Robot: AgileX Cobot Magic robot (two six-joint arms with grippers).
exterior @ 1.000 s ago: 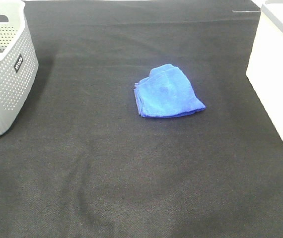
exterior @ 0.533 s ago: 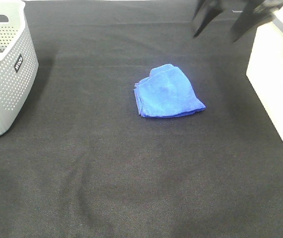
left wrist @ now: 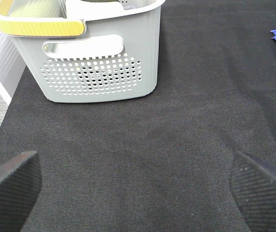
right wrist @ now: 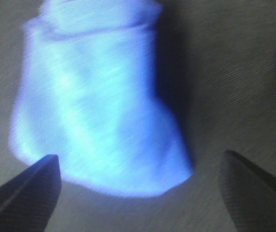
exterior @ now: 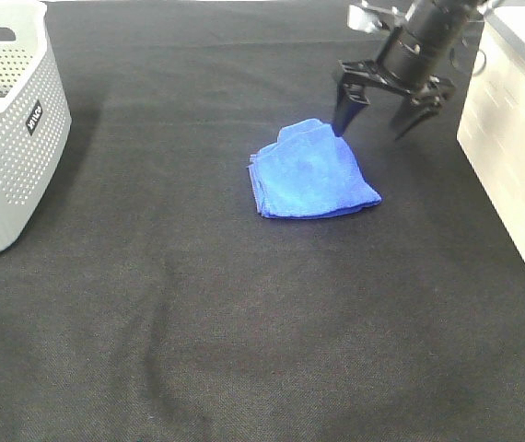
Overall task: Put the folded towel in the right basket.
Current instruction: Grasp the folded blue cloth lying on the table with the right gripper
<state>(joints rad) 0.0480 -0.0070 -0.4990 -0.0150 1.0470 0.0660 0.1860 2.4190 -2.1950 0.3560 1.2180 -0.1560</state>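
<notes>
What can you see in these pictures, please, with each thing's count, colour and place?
towel: one, blue, folded, mid-table
left basket: one, grey, perforated, at the table's left edge
right basket: one, white, at the table's right edge
table: one, covered in black cloth
right gripper: one, black, open, just above the towel's far right corner
left gripper: one, black, open, over bare cloth near the left basket, seen only in its wrist view
</notes>
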